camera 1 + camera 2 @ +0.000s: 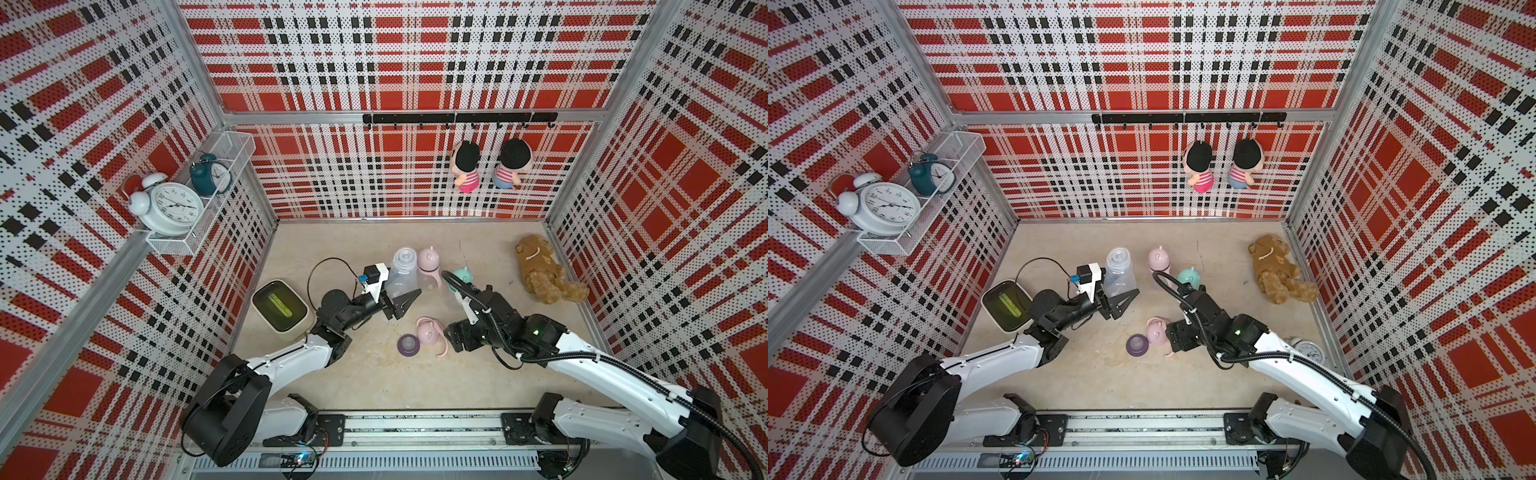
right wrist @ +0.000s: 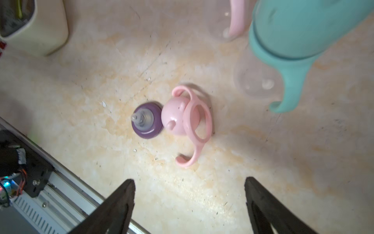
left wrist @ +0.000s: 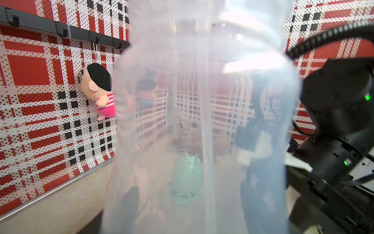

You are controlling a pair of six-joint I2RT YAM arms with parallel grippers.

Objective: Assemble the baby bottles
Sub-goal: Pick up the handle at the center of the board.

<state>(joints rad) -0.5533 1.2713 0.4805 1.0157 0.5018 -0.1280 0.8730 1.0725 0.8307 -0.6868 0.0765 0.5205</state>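
– While the left gripper (image 1: 405, 305) hangs above the table, what is in it?
– 1 clear bottle body (image 1: 401, 270), upright, its threaded neck uncovered. The jaws pinch its lower part. In the left wrist view the plastic fills the frame and hides the fingers.
– And the right gripper (image 2: 189, 182)?
– Jaws spread wide, nothing between them. It hovers low over the front of the table, with the loose parts near, ahead of its fingertips.
– Which parts?
– 1 purple nipple collar (image 2: 146, 120), nipple up. Touching it is 1 pink eared cap (image 2: 174, 116) on its side, with the pink handle ring (image 2: 199, 123) against the cap's open end. In both top views they sit between the 2 arms.
– Where are the other bottles?
– 2 stand farther back, both capped: the pink bottle (image 1: 430, 259) just beside the held body, and the teal bottle (image 1: 461, 275) partly behind the right arm's cable.
– Anything else?
– 1 cream box (image 1: 280, 305) by the left wall and 1 brown plush toy (image 1: 544, 272) lying by the right wall. 1 white alarm clock (image 1: 170, 208) and 1 teal alarm clock (image 1: 210, 174) sit in a wire basket (image 1: 170, 245). 1 pink-striped doll (image 1: 467, 166) and 1 pink-striped doll (image 1: 513, 164) with blue bottoms hang from the hook rail (image 1: 457, 117).
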